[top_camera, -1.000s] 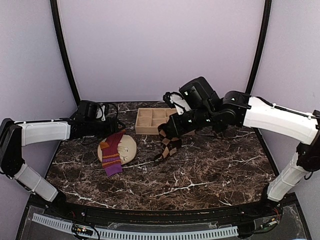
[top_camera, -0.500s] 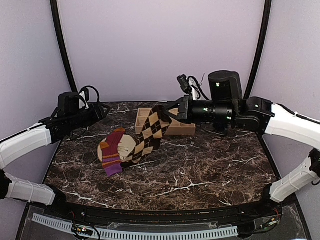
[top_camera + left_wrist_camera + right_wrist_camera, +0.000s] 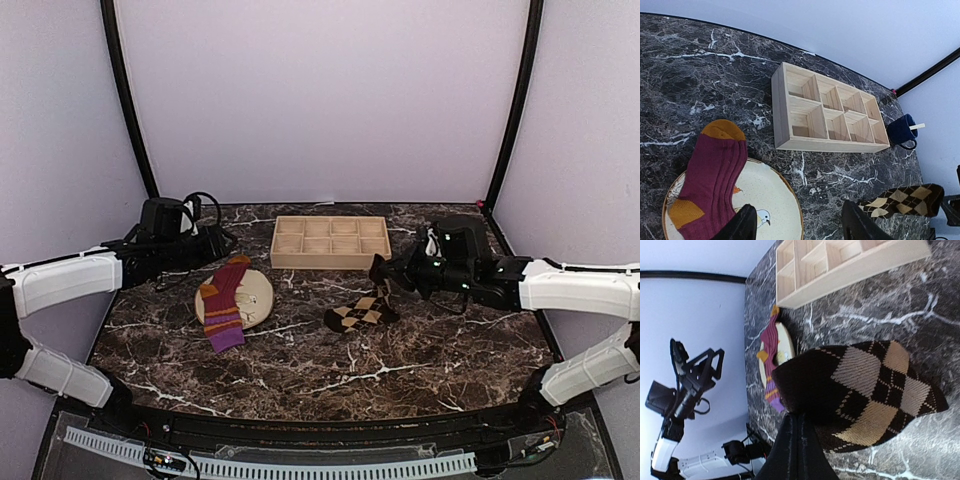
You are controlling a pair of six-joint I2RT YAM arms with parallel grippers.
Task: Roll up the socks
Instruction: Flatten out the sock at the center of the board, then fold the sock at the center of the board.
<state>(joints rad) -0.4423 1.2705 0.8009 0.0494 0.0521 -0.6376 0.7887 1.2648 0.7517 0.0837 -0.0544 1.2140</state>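
- Striped sock (image 3: 224,305) lay flat across the plate (image 3: 258,292) — unrolled, untouched.
- Argyle sock (image 3: 360,313) lay on the table (image 3: 420,350), its dark end pinched by the right gripper (image 3: 796,426).
- Left gripper (image 3: 801,222) hung spread, empty — no roll begun.

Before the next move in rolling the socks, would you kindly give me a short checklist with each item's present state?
1. Right gripper grips the argyle sock: ok, shut on its dark end.
2. Argyle sock down on the table: ok, it lies in front of the wooden tray, apart from it.
3. Left gripper free: ok, open and empty.
4. Purple sock on bare table: not ok, it lies across the plate.
5. Socks laid together: not ok, they are apart.
6. Argyle sock free of folds: cannot tell.
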